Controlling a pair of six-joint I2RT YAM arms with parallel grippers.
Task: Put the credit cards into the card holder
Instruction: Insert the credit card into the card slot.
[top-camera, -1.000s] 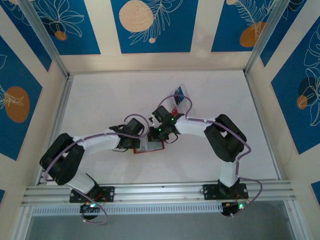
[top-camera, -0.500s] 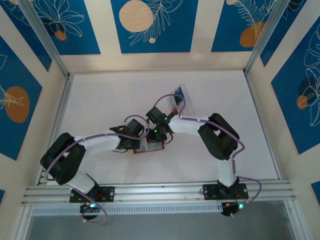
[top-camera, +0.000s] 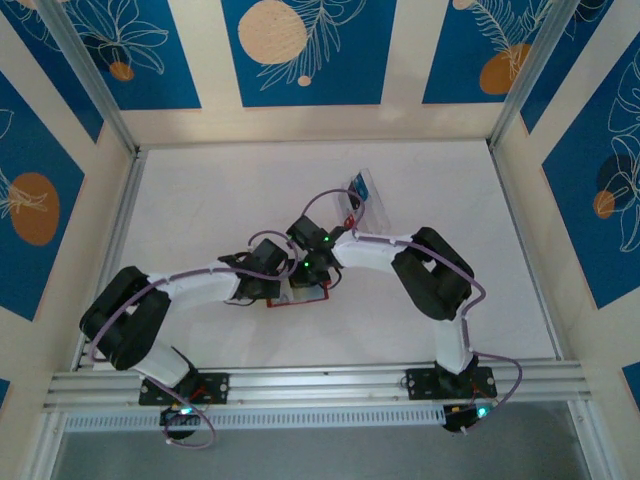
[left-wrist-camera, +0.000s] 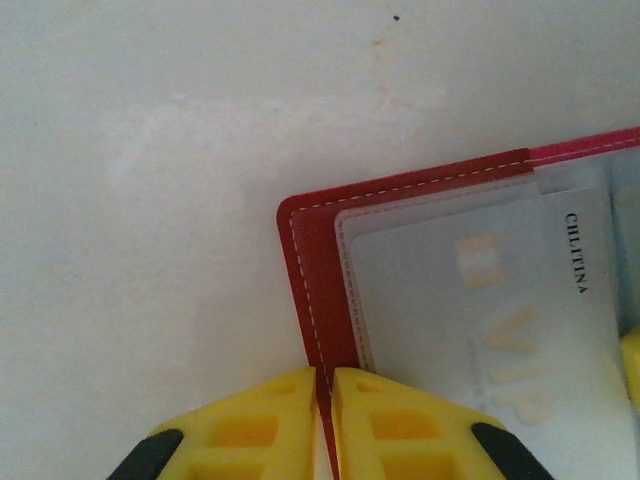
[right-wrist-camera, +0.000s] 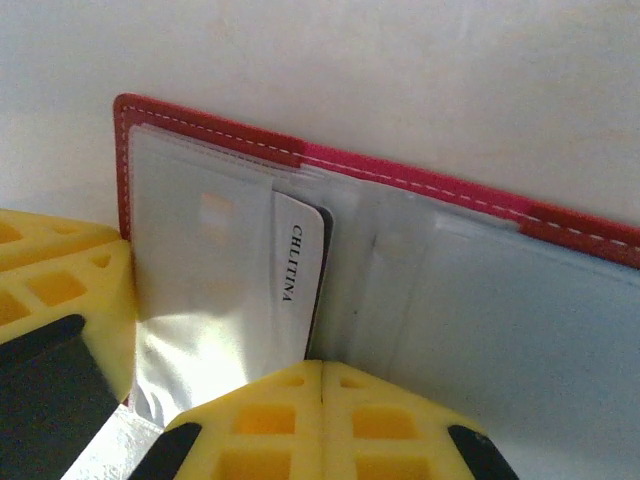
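Card holder (top-camera: 298, 301) largely covered from above; contents of clear tray (top-camera: 364, 193) too small.

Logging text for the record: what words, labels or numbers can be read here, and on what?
"CHLITINA": black print along the edge of the pale card in the red wallet.
"VIP": faint large letters on that card's face, seen through the clear pocket.
Small print beside "VIP": too blurred to read.

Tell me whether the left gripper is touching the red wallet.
Touching. The left wrist view shows the red edge of the wallet pinched in the slit between the nearly shut fingers of the left gripper.
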